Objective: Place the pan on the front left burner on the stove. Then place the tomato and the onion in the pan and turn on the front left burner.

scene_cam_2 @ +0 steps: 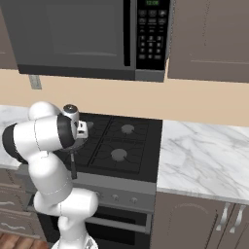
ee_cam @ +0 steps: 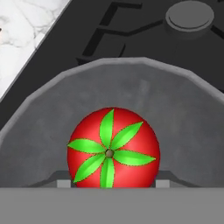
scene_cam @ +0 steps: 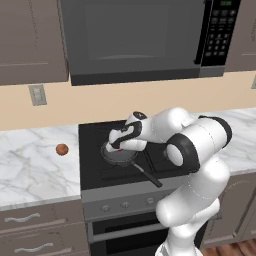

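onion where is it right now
The onion sits on the marble counter left of the stove in the left base view, well apart from the pan on the cooktop.

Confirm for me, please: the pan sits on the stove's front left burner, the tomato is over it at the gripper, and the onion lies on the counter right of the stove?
Not quite: the left base view shows the onion on the counter left of the stove. The rest stands.
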